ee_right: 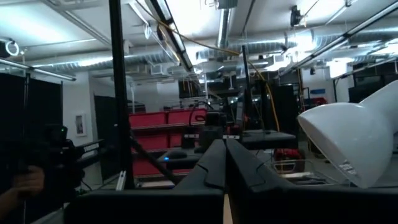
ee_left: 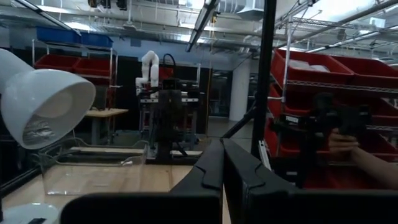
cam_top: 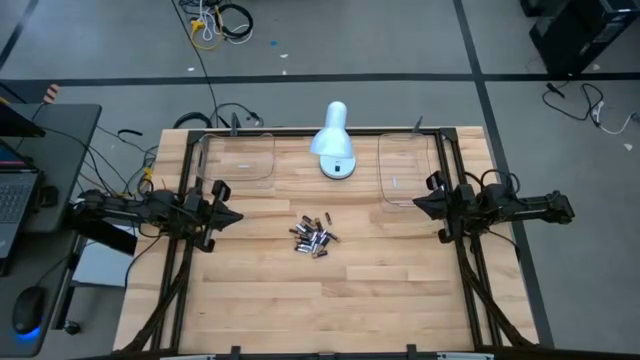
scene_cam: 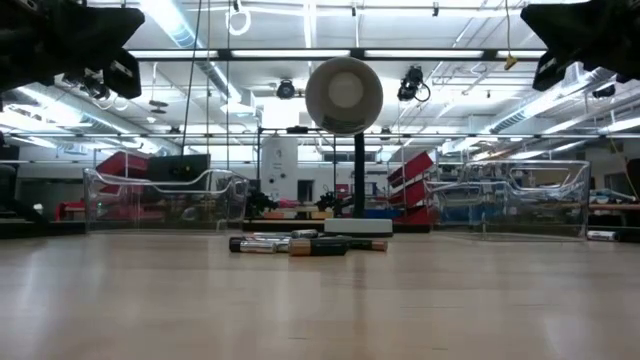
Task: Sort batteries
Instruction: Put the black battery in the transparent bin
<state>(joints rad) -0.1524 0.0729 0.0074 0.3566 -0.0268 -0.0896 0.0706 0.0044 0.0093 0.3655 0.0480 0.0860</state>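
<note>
The batteries (cam_top: 313, 237) lie clustered mid-table; no label text is legible. The left gripper (cam_top: 232, 215) and right gripper (cam_top: 418, 203) are closed, empty, at opposite edges.

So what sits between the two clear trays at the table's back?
In the high view, the white desk lamp stands between the left tray and right tray.

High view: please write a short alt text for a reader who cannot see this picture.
A small heap of batteries lies mid-table on a wooden table, seen from above. The left pincer and the right pincer are shut and empty, one on each side of the heap. A white desk lamp stands at the far edge between two clear trays.
</note>
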